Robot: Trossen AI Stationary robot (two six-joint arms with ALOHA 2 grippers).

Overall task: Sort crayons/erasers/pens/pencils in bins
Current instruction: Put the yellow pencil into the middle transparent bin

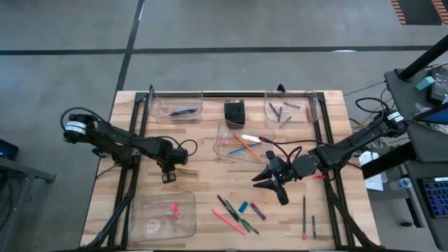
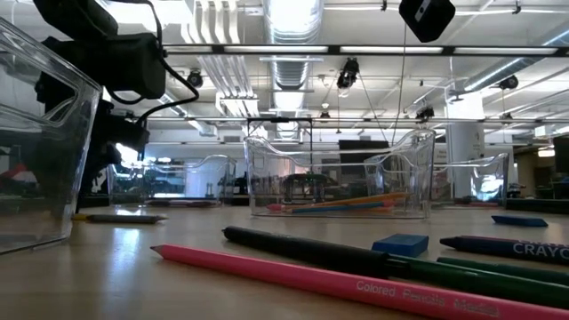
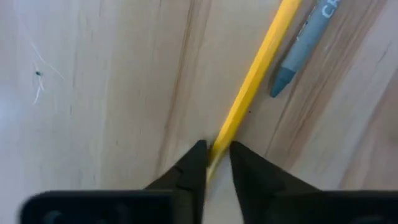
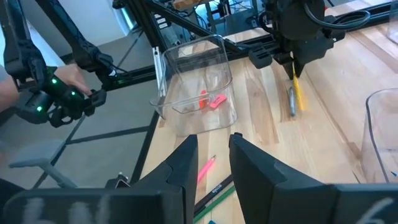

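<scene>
A yellow pencil (image 3: 252, 81) lies flat on the wood at the table's left, a grey crayon (image 3: 301, 46) beside it. My left gripper (image 3: 216, 155) points down over the pencil and is closing on it. My right gripper (image 4: 212, 155) hovers right of centre, its fingers a little apart with nothing between them. Pencils lie in the middle bin (image 1: 225, 133). Pink erasers lie in the near-left bin (image 1: 140, 210). A pen lies in the far-left bin (image 1: 159, 105) and crayons in the far-right bin (image 1: 308, 106). My left gripper is closing on the yellow pencil near its end toward the table's left (image 3: 219, 144), one finger on each side. The fingers come from above, pointing down, and lie across the pencil. The pencil lies flat on the table.
Loose sticks lie near the front edge: a pink pencil (image 1: 227, 220), a green one (image 1: 245, 222), a blue eraser (image 1: 243, 207) and a purple crayon (image 1: 257, 210). Two thin sticks (image 1: 304, 213) lie at the right. A black box (image 1: 234, 112) stands between the far bins.
</scene>
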